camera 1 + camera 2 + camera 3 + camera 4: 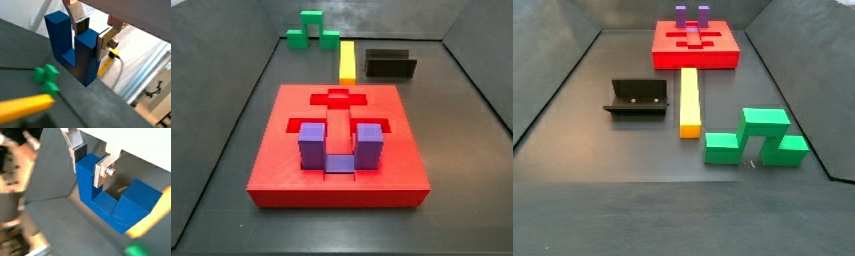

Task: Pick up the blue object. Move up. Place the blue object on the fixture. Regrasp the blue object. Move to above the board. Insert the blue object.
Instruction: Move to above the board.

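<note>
The blue object [75, 47] sits between my fingers [105, 44], prongs up; the silver plates close on one prong, the second prong stands free beside it. Gripper [93, 31] closed down to that prong's width, holding. In both wrist views the piece hangs clear above the floor, nothing touching its base. Neither side view shows me or the piece, so I judge I am carried high, out of their frame.

Step in hand, as I judge it: the lift is done or nearly so, and the fixture placement is next.

Layout below. The fixture [637, 97] stands on the dark floor just beside the yellow bar [688, 100], apart from it. The green blocks [754, 138] lie near the bar's other end. The board [338, 145] is well apart from the fixture, with the purple block [339, 146] seated in one recess and a cross-shaped recess [339, 99] open.

Notes for doing it well:
- Grip is on one prong only, off the piece's centre, so a quick swing could tilt it. Travel slowly.
- Keep height until directly above the fixture; the yellow bar [23, 109] and a green block [48, 79] show under me in a wrist view.
- Descend straight, seat the base against the fixture's wall, then open.
- Cannot tell the pad contact depth; check for slip before release.
</note>
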You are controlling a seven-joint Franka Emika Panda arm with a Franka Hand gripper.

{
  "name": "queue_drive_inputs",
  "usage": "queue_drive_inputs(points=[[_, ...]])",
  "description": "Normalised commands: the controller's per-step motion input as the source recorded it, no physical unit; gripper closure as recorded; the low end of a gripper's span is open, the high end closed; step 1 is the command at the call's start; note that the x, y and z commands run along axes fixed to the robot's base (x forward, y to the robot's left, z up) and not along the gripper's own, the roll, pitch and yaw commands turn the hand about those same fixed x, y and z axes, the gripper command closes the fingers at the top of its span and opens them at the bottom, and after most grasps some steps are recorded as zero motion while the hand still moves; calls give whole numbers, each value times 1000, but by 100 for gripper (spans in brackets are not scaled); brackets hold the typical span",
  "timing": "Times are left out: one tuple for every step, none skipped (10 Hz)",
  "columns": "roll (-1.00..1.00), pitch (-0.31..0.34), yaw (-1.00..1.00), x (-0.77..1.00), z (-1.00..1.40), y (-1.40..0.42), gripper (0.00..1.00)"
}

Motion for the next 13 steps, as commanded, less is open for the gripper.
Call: queue_drive_inputs(points=[[-1000, 52, -87, -1253, 281, -1400, 100], [-1000, 49, -79, -1328, 248, -1400, 100], [-1000, 59, -75, -1296, 254, -1400, 100], [-1000, 63, -66, -1304, 261, -1400, 100], [-1000, 65, -64, -834, 145, -873, 100], [-1000, 68, -55, -367, 47, -330, 100], [-1000, 75, -54, -179, 29, -161, 100], [-1000, 64, -47, -125, 27, -91, 100], [-1000, 53, -44, -113, 8, -54, 100], [-1000, 38, -36, -81, 9, 8, 100], [-819, 19, -28, -66, 6, 14, 100], [-571, 1, -16, -50, -5, 22, 100], [-370, -10, -11, -35, -1, 5, 100]])
